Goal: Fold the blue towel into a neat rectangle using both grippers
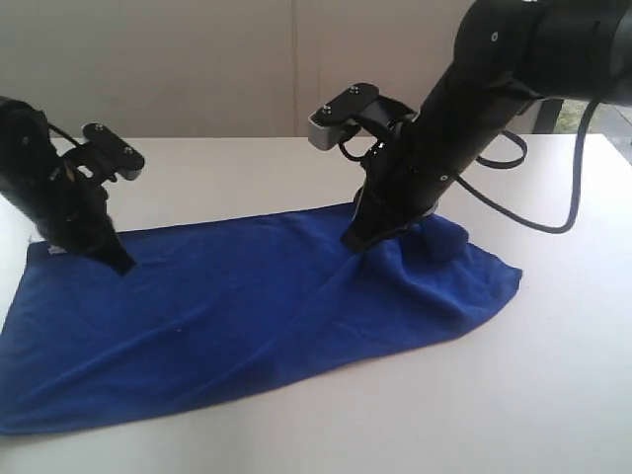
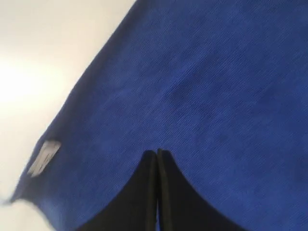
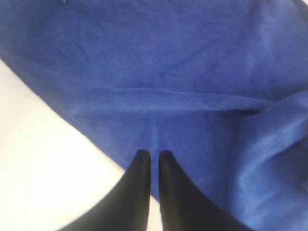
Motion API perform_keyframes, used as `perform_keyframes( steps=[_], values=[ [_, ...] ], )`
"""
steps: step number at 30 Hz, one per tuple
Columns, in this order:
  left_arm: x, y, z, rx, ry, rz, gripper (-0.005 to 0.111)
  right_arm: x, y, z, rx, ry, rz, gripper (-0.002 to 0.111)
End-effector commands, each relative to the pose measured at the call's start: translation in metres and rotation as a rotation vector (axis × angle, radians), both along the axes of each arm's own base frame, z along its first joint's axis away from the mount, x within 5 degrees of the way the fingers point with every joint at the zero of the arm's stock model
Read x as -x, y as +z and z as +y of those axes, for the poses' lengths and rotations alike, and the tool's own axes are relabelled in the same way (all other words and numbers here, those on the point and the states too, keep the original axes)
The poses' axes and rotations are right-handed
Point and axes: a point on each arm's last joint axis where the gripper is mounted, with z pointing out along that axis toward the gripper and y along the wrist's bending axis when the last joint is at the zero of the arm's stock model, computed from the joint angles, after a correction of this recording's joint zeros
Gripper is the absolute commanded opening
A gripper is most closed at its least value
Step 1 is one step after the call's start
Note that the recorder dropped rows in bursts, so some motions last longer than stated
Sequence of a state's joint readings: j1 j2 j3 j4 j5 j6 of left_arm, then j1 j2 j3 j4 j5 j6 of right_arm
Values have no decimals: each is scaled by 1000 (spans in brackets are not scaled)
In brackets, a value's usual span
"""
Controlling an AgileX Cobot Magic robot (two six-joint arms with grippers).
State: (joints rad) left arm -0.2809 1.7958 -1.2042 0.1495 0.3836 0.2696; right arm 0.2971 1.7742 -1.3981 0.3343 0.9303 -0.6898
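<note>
Left gripper sits closest in its wrist view. Its fingers are clenched flat together, with the tips raised above the blue towel by the far edge, not far from the white label. No fold of cloth shows between them, so I can't tell whether it has any fabric.

Right gripper: fingers drawn in to a thin slit, tips held up over the towel's far edge where cloth meets the table. It reads as empty, with no pinch on the hem. A bunched lump of cloth sits just beside it, toward the right end.

Otherwise the towel lies spread on the white table, long side across and unfolded. A few creases run from the right gripper toward the near edge.

Risks, my judgement:
- If the left has nothing pinched, it lifts empty. With the right empty too, the towel would then stay put and no fold gets made.
- The right's bite looks thin and could slip off the hem on the lift.
- Both grippers sit inward of the corners, so the free ends may droop or tuck under. The lump adds to that and would leave a ragged rectangle.
- The tabletop looks smooth, so the whole sheet may slide instead of folding over.
- Uneven lift between the arms would set a diagonal crease.
</note>
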Motion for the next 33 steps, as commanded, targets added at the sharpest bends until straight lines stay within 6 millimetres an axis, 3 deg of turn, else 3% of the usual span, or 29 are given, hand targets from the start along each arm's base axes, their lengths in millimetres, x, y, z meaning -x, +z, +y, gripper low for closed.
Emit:
perform_keyframes(
  steps=[1, 7, 10, 12, 15, 18, 23, 26, 33],
  values=[
    [-5, 7, -46, 205, -142, 5, 0, -8, -3, -18, 69, -70, -43, 7],
    [5, 11, -119, 461, -361, 60, 0, -17, -34, -50, 124, -271, -52, 7],
    [27, 7, -167, 496, -506, 17, 0, -22, -74, -85, 265, -415, 33, 6],
    [32, 6, -178, 484, -521, -13, 0, -24, -94, -93, 278, -428, 69, 2],
    [33, 5, -176, 474, -530, 3, 0, -29, -109, -103, 262, -473, 27, 0],
    [20, 2, -157, 431, -494, 3, 0, -34, -122, -109, 268, -487, 14, 0],
    [-17, -16, -100, 334, -308, 10, 0, -28, -138, -112, 317, -499, 100, 0],
    [-27, -30, -89, 323, -265, 19, 0, -24, -139, -113, 336, -498, 142, 0],
    [-37, -55, -88, 290, -228, -17, 0, -12, -141, -116, 382, -533, 265, 0]
  ],
)
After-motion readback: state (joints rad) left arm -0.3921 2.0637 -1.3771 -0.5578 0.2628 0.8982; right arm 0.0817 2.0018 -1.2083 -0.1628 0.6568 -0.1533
